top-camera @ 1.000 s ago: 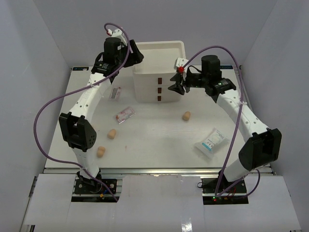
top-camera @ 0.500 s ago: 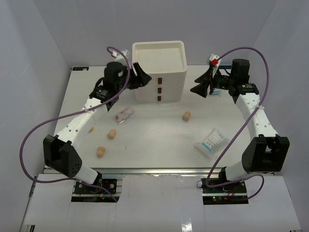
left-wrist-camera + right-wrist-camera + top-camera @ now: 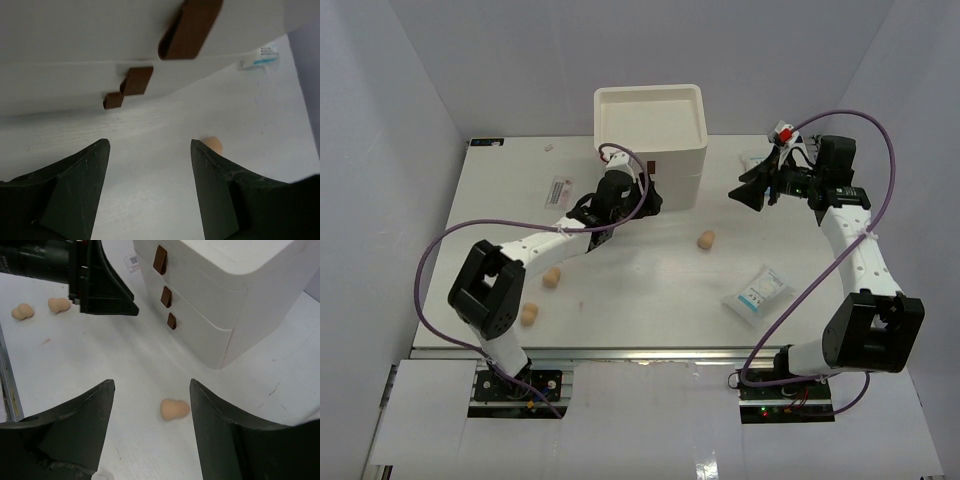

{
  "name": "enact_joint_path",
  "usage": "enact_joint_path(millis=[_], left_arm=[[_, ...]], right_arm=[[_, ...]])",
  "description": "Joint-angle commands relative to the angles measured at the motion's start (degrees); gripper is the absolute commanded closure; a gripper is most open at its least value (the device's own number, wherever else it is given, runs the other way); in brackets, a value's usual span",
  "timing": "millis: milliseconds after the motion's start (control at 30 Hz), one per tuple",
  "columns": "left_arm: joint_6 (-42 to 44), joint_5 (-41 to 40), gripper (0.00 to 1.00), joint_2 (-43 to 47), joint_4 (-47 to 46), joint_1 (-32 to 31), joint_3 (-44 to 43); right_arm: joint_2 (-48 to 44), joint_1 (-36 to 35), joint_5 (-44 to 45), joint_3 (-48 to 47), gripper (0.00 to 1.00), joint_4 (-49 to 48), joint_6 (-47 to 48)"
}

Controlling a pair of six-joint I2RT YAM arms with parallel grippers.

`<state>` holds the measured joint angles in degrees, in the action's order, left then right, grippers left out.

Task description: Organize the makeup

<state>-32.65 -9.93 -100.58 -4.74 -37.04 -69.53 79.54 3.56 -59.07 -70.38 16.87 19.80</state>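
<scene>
Left end effector (image 3: 150, 145): wide open, empty, facing the drawer box (image 3: 650, 125).
Right end effector (image 3: 151, 385): wide open, empty.
Sponge (image 3: 174, 409): lay on the worktop (image 3: 650, 290), lower centre.
Handling: probably light and squashy; pinch its waist.

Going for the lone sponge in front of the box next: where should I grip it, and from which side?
Grip the sponge across its narrow middle, coming straight down from above. It lies on its side on the table, so the jaws should close across its short width. It sits apart from the box, so there looks to be room for both jaws.
</scene>
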Motion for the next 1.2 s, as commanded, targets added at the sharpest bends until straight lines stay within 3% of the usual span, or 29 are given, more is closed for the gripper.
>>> enact_joint_path(millis=[0,200,300,567,700,1167], left_arm=[[2.8,-5.4,0.24,-5.9,-3.9,0.1,-8.2],[2.8,-8.3,0.31,-11.2,-1.7,0.1,-13.7],[2.9,-8.9,0.4,-11.9,-1.0,0.2,-15.3],[3.4,-9.7,0.78,-11.2,0.1,0.1,-15.2],[2.4,-5.9,0.87,-9.0,-0.1,0.0,-12.0],[-5.6,1.4,0.89,7.7,0.0,-5.9,6.9]], right_arm=[[-2.8,1.4,-2.0,1.5,0.31,-1.2,-0.9],[-3.9,3.1,-2.4,3.2,0.31,-1.2,-0.9],[-4.1,3.4,-2.6,3.8,0.31,-1.3,-0.9],[-4.0,3.6,-3.0,4.2,0.31,-1.2,-1.0],[-4.0,3.6,-3.0,4.2,0.31,-1.1,-0.7],[-4.8,3.6,-5.3,4.9,0.31,6.7,10.7]])
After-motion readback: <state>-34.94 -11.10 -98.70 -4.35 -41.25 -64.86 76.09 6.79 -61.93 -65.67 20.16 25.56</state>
